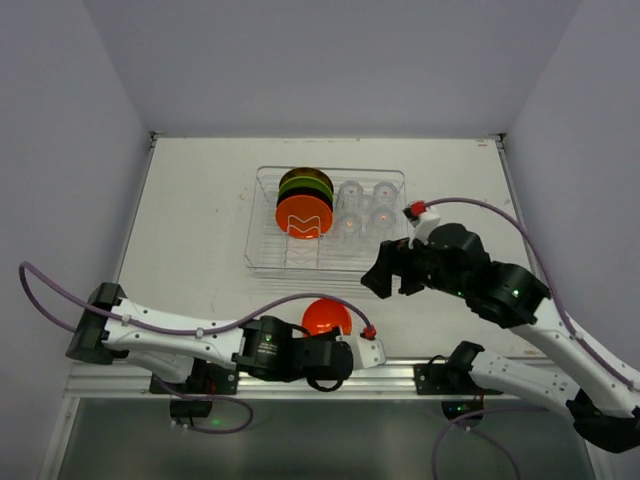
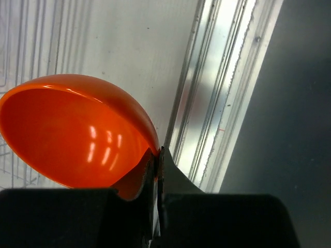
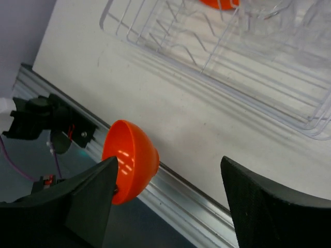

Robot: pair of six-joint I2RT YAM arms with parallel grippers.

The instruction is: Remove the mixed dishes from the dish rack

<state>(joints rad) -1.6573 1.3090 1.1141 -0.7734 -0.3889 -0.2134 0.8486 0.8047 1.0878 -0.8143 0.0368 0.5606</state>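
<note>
My left gripper (image 1: 345, 345) is shut on the rim of the small glossy orange bowl (image 1: 326, 317), holding it tilted above the table's near edge; the bowl is at the left of the left wrist view (image 2: 72, 137) and shows in the right wrist view (image 3: 132, 157). The clear dish rack (image 1: 262, 222) stands at mid table with plates upright in its left half: an orange plate (image 1: 304, 217) in front, green and black ones behind. Several clear glasses (image 1: 366, 210) stand in its right half. My right gripper (image 1: 385, 275) is open and empty, hovering in front of the rack's right end.
The metal rail (image 1: 400, 375) runs along the table's near edge under the bowl. Grey walls enclose the table on the left, back and right. Bare table surface lies to the left of the rack (image 1: 190, 220).
</note>
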